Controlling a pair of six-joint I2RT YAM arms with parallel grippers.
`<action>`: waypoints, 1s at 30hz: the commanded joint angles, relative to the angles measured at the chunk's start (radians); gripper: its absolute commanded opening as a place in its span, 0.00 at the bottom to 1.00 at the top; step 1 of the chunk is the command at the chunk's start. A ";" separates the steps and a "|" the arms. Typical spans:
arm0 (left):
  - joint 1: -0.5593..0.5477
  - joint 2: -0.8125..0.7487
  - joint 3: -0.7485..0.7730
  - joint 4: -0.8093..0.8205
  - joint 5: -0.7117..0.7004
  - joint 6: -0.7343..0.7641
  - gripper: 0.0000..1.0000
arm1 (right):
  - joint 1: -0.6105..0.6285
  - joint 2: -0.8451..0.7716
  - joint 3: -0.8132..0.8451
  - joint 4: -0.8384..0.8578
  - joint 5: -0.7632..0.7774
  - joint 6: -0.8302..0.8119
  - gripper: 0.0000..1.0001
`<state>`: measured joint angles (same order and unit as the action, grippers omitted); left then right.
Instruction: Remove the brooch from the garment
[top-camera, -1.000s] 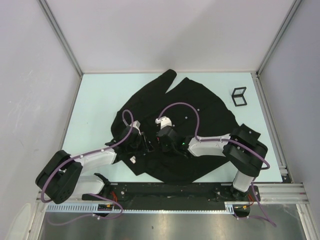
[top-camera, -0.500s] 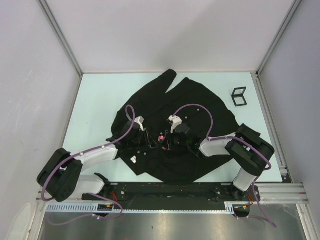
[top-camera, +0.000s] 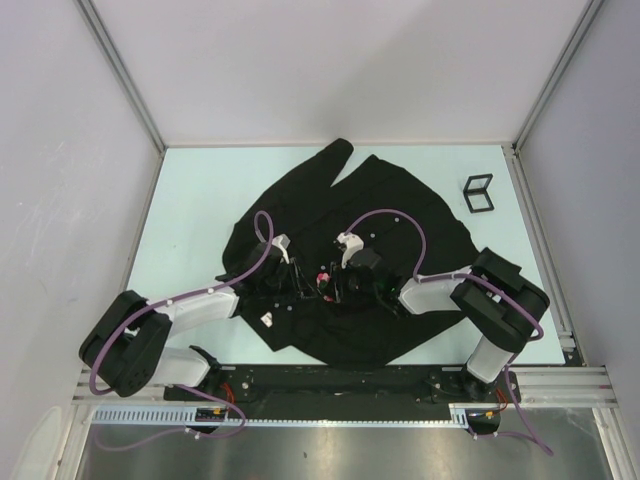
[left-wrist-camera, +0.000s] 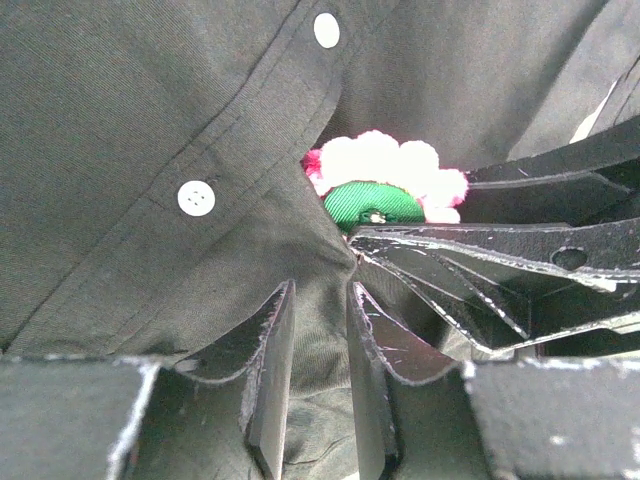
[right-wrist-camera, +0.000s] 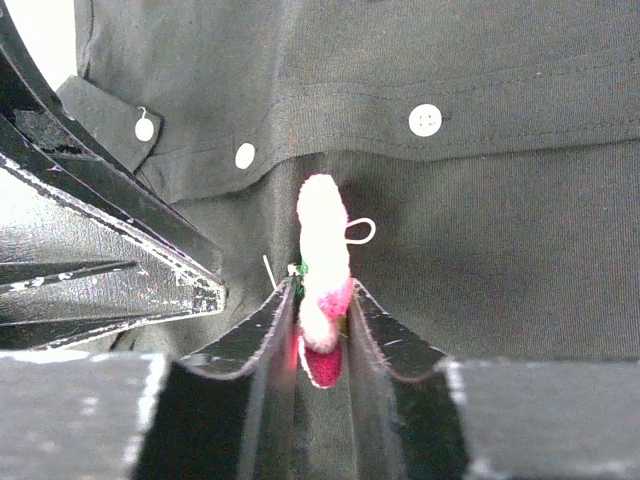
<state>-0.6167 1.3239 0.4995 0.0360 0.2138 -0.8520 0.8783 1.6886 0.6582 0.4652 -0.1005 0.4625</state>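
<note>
The garment (top-camera: 390, 200) is a black shirt spread on the pale table. The brooch (top-camera: 323, 276) shows as a small pink spot between my two grippers. My right gripper (right-wrist-camera: 322, 295) is shut on the brooch (right-wrist-camera: 322, 270), which stands edge-on between the fingers, pale pink above and red below. In the left wrist view the brooch (left-wrist-camera: 385, 172) shows pale petals and a green back, touching the shirt (left-wrist-camera: 150, 120). My left gripper (left-wrist-camera: 320, 300) is part open over a fold of the shirt just below the brooch. In the top view the left gripper (top-camera: 300, 284) and the right gripper (top-camera: 335, 285) nearly touch.
A small black open frame (top-camera: 478, 193) stands at the back right of the table. White shirt buttons (right-wrist-camera: 425, 120) lie along the placket behind the brooch. Grey walls close the table on three sides.
The right gripper has turned almost on the spot, uncovering more of the pink brooch between the grippers. The left gripper has edged towards it. Little has moved in the last half second.
</note>
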 joint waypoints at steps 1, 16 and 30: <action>0.005 -0.014 0.022 0.013 -0.013 0.030 0.32 | 0.004 -0.032 -0.008 -0.014 0.002 -0.010 0.23; 0.005 -0.012 0.019 -0.014 -0.047 0.028 0.32 | 0.016 -0.052 -0.008 -0.029 0.028 -0.024 0.00; 0.043 0.009 -0.085 -0.028 -0.152 -0.024 0.31 | 0.249 -0.075 0.155 -0.457 0.653 -0.206 0.00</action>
<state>-0.5987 1.3235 0.4484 0.0269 0.1238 -0.8738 1.0996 1.6455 0.7795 0.1501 0.3561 0.3115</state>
